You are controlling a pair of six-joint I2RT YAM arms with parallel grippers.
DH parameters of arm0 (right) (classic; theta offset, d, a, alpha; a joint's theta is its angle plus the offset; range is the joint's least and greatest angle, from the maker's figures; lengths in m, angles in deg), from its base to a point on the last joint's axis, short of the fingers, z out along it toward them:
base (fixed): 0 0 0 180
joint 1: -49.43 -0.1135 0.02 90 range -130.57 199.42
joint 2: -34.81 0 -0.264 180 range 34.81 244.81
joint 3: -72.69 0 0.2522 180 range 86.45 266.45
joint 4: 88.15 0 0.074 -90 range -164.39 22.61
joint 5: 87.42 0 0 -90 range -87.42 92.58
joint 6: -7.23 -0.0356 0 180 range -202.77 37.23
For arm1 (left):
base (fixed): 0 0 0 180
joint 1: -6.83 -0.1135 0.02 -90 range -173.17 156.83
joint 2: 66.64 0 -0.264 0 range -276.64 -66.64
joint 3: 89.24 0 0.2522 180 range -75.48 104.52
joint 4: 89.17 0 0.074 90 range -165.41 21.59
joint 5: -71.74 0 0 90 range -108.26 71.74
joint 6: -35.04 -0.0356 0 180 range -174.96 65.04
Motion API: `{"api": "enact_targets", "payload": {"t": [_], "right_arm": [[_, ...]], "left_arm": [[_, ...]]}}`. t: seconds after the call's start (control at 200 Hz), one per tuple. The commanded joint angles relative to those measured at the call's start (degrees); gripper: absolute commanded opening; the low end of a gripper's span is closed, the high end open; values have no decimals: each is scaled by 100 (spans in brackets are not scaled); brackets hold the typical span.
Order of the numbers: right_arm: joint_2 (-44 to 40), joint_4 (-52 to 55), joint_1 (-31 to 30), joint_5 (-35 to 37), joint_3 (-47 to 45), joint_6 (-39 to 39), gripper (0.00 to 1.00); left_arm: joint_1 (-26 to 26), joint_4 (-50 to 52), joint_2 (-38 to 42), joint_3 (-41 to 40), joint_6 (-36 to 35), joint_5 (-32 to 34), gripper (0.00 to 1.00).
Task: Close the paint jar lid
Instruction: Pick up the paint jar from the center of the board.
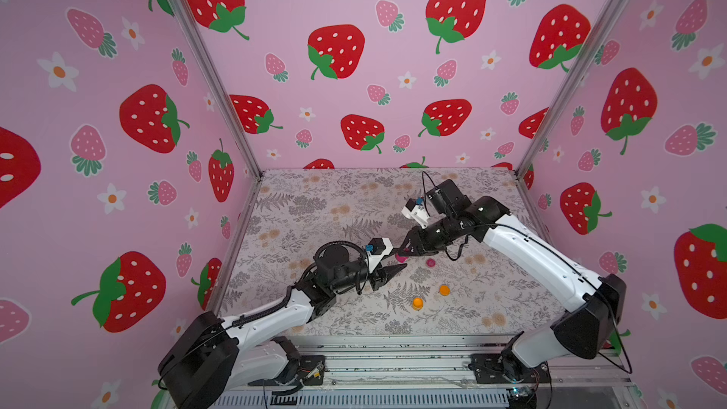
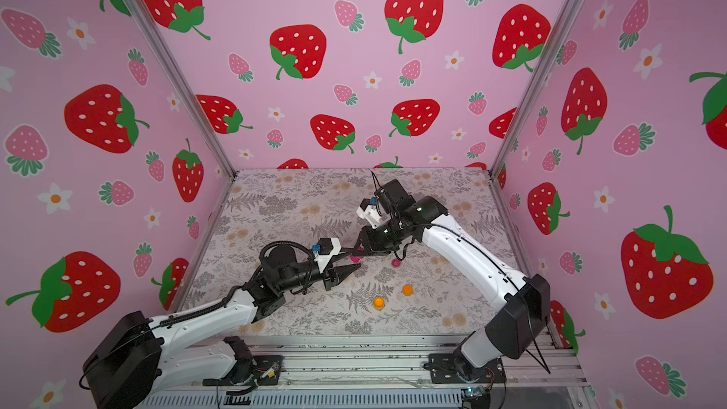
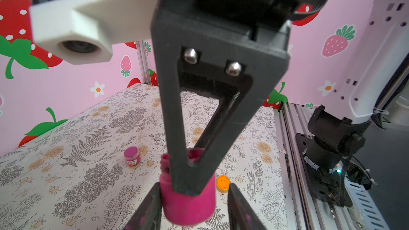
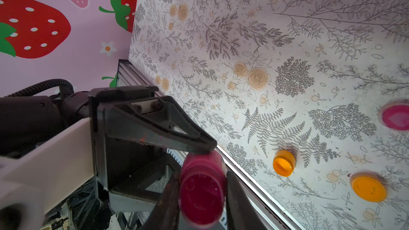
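Note:
My right gripper (image 4: pixel 202 184) is shut on a small pink paint jar (image 4: pixel 201 195) and holds it above the table, roughly level. Its threaded neck (image 3: pixel 164 162) points up, away from my left gripper (image 3: pixel 194 184). No lid sits over that neck, and the jar's body is between the left fingers. One left finger touches the jar's body, while a gap shows beside the other finger (image 3: pixel 234 198), so these jaws stand open around it. In both top views the two grippers meet tip to tip at the pink jar (image 1: pixel 400 257), mid table.
A second pink jar (image 1: pixel 430 262) with its lid on stands just right of the grippers. Nearer the front are a small orange jar (image 1: pixel 417 303) and a loose orange lid (image 1: pixel 444 290). Strawberry-print walls enclose three sides. A metal rail (image 1: pixel 393 360) runs along the front.

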Motion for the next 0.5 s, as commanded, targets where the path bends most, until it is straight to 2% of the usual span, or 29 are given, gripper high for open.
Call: {"api": "enact_targets", "payload": {"t": [0.0, 0.495], "right_arm": [[-186, -63, -23, 34, 39, -32, 32], [-107, -164, -91, -72, -50, -55, 31]], "left_arm": [[-9, -87, -39, 217, -3, -103, 47], [-55, -72, 121, 196, 33, 29, 36]]}}
